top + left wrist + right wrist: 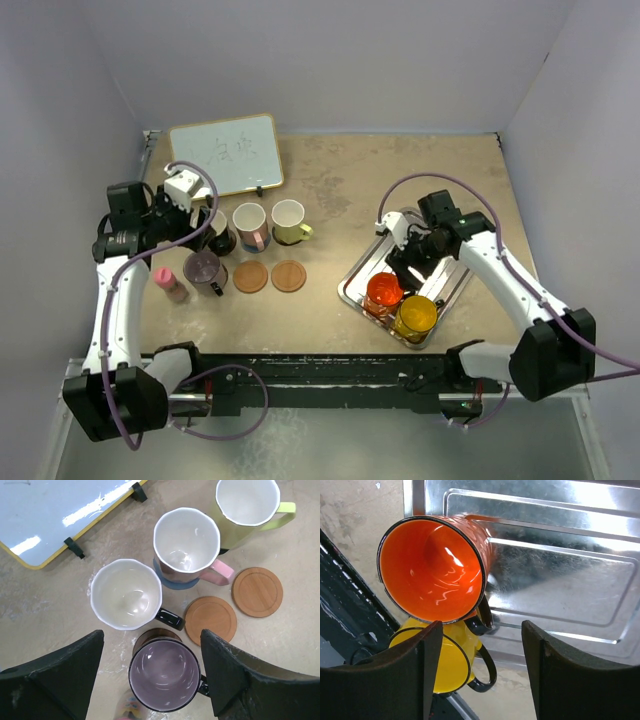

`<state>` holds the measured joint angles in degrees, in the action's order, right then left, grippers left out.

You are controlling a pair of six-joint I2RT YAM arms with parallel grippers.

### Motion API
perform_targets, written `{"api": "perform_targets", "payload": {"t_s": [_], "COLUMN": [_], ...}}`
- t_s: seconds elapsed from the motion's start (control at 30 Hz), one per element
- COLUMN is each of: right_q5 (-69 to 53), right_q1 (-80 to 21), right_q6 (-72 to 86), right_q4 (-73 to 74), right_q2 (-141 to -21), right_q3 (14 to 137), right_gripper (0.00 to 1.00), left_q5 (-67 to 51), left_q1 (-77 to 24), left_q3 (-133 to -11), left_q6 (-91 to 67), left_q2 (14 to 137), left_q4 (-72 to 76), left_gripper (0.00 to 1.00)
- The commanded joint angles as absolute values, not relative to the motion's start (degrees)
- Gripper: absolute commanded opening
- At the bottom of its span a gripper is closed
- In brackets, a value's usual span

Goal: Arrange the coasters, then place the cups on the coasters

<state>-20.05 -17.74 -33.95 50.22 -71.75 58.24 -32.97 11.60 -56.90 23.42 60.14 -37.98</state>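
My left gripper (200,245) (152,645) hangs open above the smoky purple cup (165,674) (203,270), one finger on each side and clear of it. That cup stands on a dark brown coaster (150,636). Behind it are the black cup (126,594), the pink cup (186,540) on a blue-grey coaster (175,583), and the yellow-green cup (247,502). Two tan-orange coasters (210,620) (257,591) lie bare. My right gripper (405,262) (482,630) is open over the red-orange cup (432,570) and the yellow cup (445,665), holding nothing.
The red-orange and yellow cups stand in a metal tray (440,295) (560,580) at the right. A small pink bottle (170,283) stands just left of the purple cup. A whiteboard (225,153) with a yellow frame lies at the back left.
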Motion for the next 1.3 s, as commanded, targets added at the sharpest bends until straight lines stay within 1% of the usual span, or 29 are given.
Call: {"api": "perform_targets", "payload": {"t_s": [0.0, 0.17, 0.33, 0.5, 0.57, 0.7, 0.73, 0.9, 1.07, 1.2, 1.27], "right_q5": [-19.91, -16.23, -12.98, -13.78, -13.92, -14.62, -14.78, -14.47, -10.56, -4.38, -0.97], "right_q1": [-19.67, -23.04, -23.39, -23.4, -23.4, -23.42, -23.46, -23.38, -23.45, -23.99, -24.36], "right_q6": [-32.26, -28.73, -26.69, -26.31, -26.04, -24.28, -23.61, -18.59, -9.27, -1.8, 0.99], "right_q4": [47.37, 44.64, 43.48, 44.43, 44.8, 46.16, 46.41, 45.43, 35.53, 29.49, 26.02], "right_q2": [-74.39, -78.15, -80.83, -82.22, -82.43, -82.08, -81.87, -79.29, -76.39, -76.7, -76.66], "right_q3": [57.83, 57.83, 58.18, 58.14, 58.56, 61.6, 62.84, 70.12, 76.56, 81.54, 82.57], "right_gripper": [0.64, 0.57, 0.41, 0.3, 0.23, 0.03, 0.0, 0.0, 0.0, 0.0, 0.0], "left_q5": [-35.91, -31.72, -29.52, -30.31, -31.11, -31.53, -31.54, -31.4, -29.26, -21.59, -17.45], "left_q1": [9.52, 4.78, 0.78, 0.36, 0.2, -0.38, -0.5, -1.4, -4.45, -10.25, -14.65], "left_q3": [-58.15, -56.72, -56.07, -57.16, -57.61, -59.0, -59.46, -63.14, -69.94, -76.92, -80.26], "left_q6": [20.35, 19.53, 18.81, 18.15, 17.62, 14.17, 13.3, 8.96, 4.66, 2.89, 3.31], "left_q2": [60.34, 59.99, 58.99, 59.7, 60.15, 61.21, 61.52, 63.44, 67.04, 70.97, 73.39], "left_q4": [-34.51, -31.47, -28.48, -27.06, -26.45, -24.16, -23.72, -22.03, -21.89, -22.86, -23.0], "left_gripper": [0.76, 0.78, 0.79, 0.79, 0.79, 0.79, 0.79, 0.79, 0.79, 0.79, 0.79]}}
